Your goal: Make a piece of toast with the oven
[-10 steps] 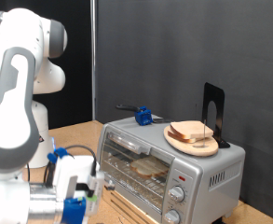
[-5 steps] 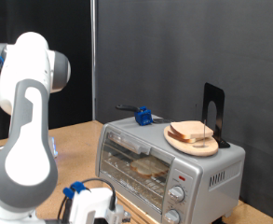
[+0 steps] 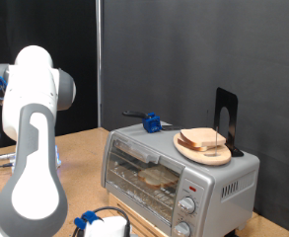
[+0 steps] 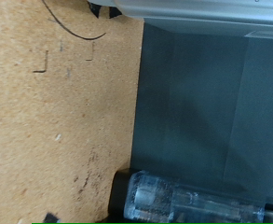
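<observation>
The silver-grey oven [image 3: 219, 180] stands at the exterior view's right. One tan slice of toast [image 3: 159, 178] lies on the wire rack inside it. Only the top of my gripper [image 3: 107, 226] shows, at the exterior view's bottom edge, low in front of the oven's left side. Its fingers are out of that view. The wrist view shows part of a finger at its bottom edge. It shows the dark backdrop beyond the wooden table [image 4: 52, 112], with the oven's silver edge at the top. The oven's door is closed.
A plate with piled bread slices [image 3: 203, 146] sits on the oven's top, with a black bookend [image 3: 225, 117] behind it and a blue object [image 3: 152, 123] at the back. A black cable [image 4: 75, 30] lies on the table. Knobs [image 3: 187, 205] are at the oven's front right.
My arm has bent lower. The hand has dropped and moved right, from the exterior view's lower left to its bottom edge in front of the oven.
</observation>
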You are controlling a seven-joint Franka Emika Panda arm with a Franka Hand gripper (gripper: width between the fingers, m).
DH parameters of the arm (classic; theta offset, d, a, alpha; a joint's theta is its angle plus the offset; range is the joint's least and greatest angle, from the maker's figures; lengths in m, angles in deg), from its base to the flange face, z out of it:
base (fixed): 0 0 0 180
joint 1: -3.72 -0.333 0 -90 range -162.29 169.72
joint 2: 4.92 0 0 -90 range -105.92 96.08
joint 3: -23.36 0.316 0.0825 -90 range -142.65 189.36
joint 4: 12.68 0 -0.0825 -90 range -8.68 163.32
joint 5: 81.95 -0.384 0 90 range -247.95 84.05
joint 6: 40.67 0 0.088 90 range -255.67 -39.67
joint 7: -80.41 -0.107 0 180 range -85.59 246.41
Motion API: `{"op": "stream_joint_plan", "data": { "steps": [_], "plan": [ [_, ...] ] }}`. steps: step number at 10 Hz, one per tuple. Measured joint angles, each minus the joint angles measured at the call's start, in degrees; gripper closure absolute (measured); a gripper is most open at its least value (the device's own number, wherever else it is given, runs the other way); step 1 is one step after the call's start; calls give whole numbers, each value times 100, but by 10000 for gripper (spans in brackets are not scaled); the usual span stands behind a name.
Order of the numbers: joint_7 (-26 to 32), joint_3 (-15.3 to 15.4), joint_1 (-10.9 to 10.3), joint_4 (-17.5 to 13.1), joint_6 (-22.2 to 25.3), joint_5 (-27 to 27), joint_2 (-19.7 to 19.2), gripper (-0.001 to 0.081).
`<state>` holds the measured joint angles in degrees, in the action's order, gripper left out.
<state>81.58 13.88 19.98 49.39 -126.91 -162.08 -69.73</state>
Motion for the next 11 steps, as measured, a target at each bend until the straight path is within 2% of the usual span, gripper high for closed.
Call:
{"op": "stream_joint_plan", "data": {
  "steps": [3,7,9,11],
  "plan": [
    [349,60,-180,292,-17,-1,112,-2],
    [1255,202,-548,1276,-232,-55,604,-2],
    [1496,289,-713,1797,-460,-174,876,-2],
    [1616,337,-859,2173,-687,-262,1062,-2]
  ]
}}
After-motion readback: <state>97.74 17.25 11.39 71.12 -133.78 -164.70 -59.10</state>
